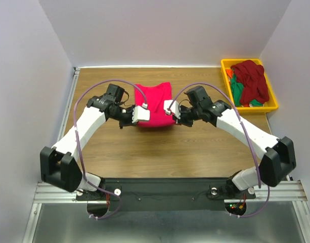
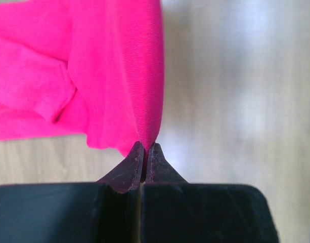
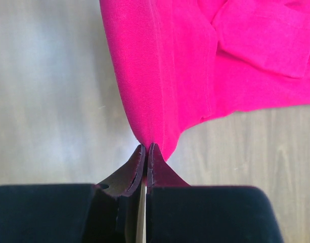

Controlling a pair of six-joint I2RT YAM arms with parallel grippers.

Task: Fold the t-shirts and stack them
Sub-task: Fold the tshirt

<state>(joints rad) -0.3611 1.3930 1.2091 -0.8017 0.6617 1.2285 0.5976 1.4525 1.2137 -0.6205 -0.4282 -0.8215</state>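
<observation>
- Surroundings: a yellow plastic tray (image 1: 258,109) sits at the far right corner of the wooden table (image 1: 144,147), close beside the right arm. White walls (image 1: 160,30) enclose the table on three sides.
- Obstructions: nothing lies between the grippers and the cloth they hold. In the top view the arms cover the near corners of the garment.
- Count: two arms, two grippers, one tray, one shirt on the table.
- Tray contents: one maroon t-shirt (image 1: 252,78) is draped on top. Green cloth (image 1: 237,91) and orange cloth (image 1: 229,74) show beneath it. How many garments these make cannot be told.
- Task item: the crimson-pink t-shirt (image 1: 153,104) lies on the table's far middle, between the two grippers. It is folded into a roughly rectangular block. Both wrist views show a smooth doubled near edge and a sleeve tucked onto the body.
- Left gripper (image 2: 145,147): jaws pressed together, pinching the shirt's near left corner at the fingertips.
- Right gripper (image 3: 146,148): jaws pressed together, pinching the shirt's near right corner likewise.
- Both pinched corners taper up into the fingertips. The wrist views do not settle whether the rest of the near edge touches the table.
</observation>
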